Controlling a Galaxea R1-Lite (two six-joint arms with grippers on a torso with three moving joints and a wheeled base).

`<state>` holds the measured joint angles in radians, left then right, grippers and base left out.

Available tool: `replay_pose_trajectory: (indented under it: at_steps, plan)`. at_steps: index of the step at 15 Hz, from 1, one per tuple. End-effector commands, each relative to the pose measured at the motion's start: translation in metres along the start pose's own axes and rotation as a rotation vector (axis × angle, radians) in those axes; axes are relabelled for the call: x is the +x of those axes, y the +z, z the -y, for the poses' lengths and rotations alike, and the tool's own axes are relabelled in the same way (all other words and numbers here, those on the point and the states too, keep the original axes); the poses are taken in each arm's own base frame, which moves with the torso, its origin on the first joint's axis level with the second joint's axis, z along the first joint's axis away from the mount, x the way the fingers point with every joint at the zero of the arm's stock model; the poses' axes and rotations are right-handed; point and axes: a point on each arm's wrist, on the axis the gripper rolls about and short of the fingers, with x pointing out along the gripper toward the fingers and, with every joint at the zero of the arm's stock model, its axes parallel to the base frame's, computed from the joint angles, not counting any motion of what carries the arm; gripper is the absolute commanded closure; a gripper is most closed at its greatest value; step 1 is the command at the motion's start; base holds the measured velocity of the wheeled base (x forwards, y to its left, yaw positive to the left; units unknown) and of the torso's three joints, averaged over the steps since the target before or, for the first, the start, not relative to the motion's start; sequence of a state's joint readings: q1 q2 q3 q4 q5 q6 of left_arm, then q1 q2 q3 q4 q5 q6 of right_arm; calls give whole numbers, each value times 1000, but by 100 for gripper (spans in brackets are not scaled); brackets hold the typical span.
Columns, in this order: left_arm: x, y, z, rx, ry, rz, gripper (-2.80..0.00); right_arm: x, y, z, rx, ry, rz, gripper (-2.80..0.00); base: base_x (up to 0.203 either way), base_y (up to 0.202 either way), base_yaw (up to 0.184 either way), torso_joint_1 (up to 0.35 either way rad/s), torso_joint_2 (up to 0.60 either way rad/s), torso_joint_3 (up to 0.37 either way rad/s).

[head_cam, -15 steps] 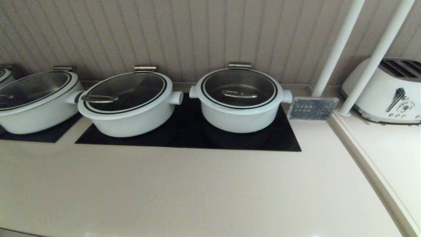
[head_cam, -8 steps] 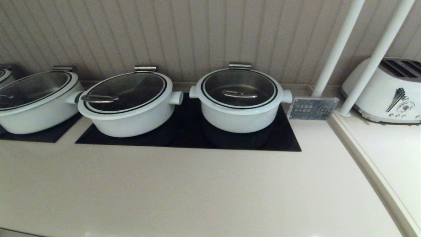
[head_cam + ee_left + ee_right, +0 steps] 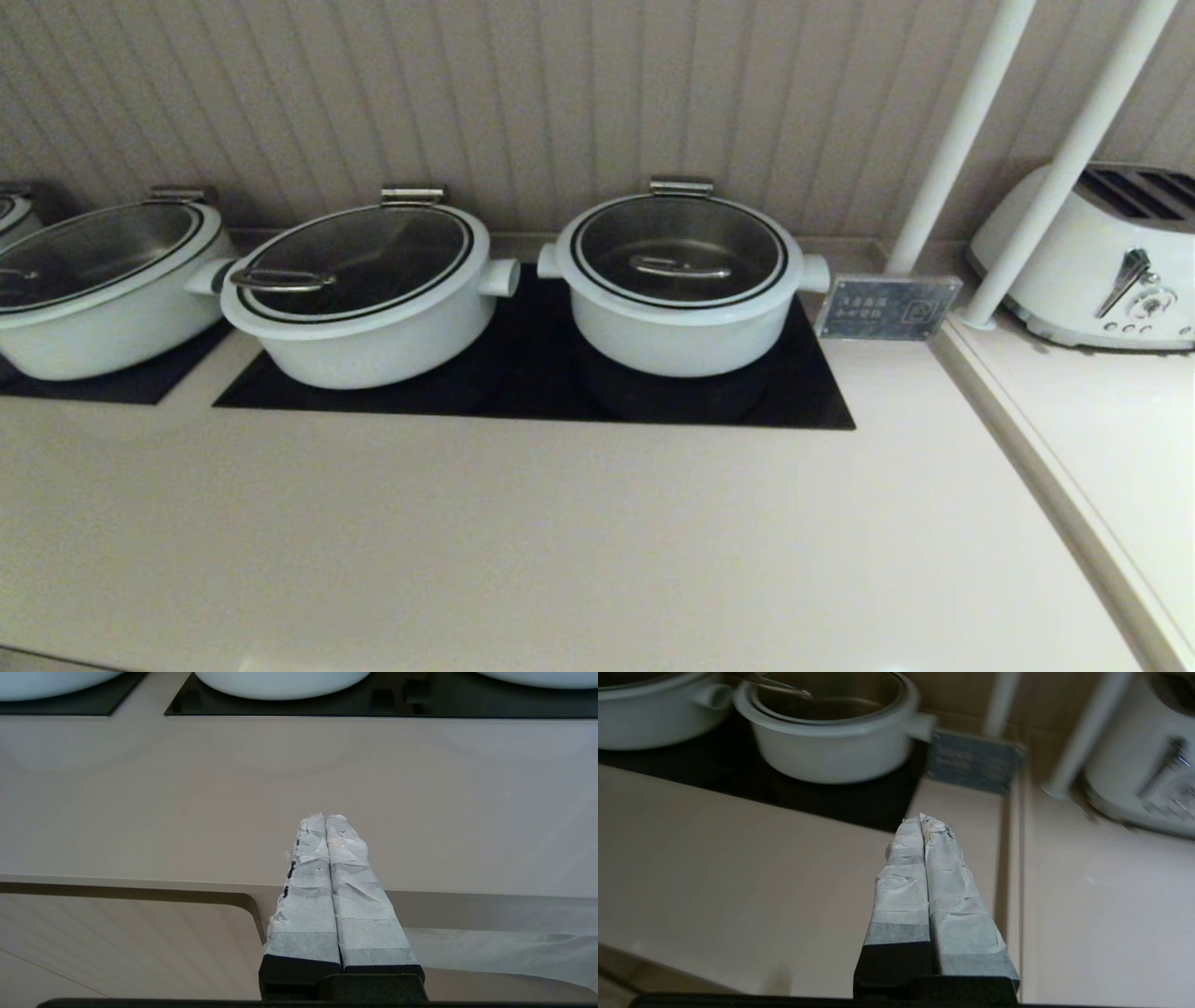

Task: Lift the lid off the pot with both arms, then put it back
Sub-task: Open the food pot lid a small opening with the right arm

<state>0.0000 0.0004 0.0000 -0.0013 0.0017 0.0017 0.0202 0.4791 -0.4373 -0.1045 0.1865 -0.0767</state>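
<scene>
The pot (image 3: 681, 331) is deep, round and white, and stands on the right of a black cooktop (image 3: 803, 392). The glass lid (image 3: 680, 245) with its arched wire handle (image 3: 680, 268) sits on it. Neither arm shows in the head view. My left gripper (image 3: 323, 817) is shut and empty, over the counter's front edge, far from the pot. My right gripper (image 3: 920, 819) is shut and empty over the counter, in front of and to the right of the pot (image 3: 836, 751).
A wider white pot (image 3: 364, 317) stands left of the task pot, and another (image 3: 93, 299) further left. A small sign plate (image 3: 887, 306), two white poles (image 3: 962, 131) and a white toaster (image 3: 1092, 261) stand to the right. A raised counter step (image 3: 1018, 448) runs along the right.
Nothing has moved in the head view; the pots and lid are as before.
</scene>
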Motion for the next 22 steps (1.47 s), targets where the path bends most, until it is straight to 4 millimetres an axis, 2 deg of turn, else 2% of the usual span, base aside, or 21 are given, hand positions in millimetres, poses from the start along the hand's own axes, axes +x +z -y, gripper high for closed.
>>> replay_pose_trajectory:
  at_steps: [1,4,7,11,13,17,20,22]
  plan:
    - [0,0,0,0,0,1,0,40,8,7,10,74,-100,0,0,0,0,0,0,0]
    - [0,0,0,-2,0,1,0,81,16,10,-21,276,-111,0,0,0,0,0,0,0]
    - [0,0,0,-2,0,1,0,119,12,2,-24,474,-128,0,0,0,0,0,0,0]
    - [0,0,0,-2,0,1,0,179,-3,-28,30,655,-104,0,0,0,0,0,0,0]
    - [0,0,0,-1,0,1,0,201,-12,-49,76,733,-87,0,0,0,0,0,0,0]
    - [0,0,0,-2,0,1,0,241,-32,-71,100,773,-52,0,0,0,0,0,0,0]
    - [0,0,0,-2,0,1,0,268,-45,-77,116,698,-30,0,0,0,0,0,0,0]
    - [0,0,0,-2,0,1,0,282,-46,-80,114,658,-7,0,0,0,0,0,0,0]
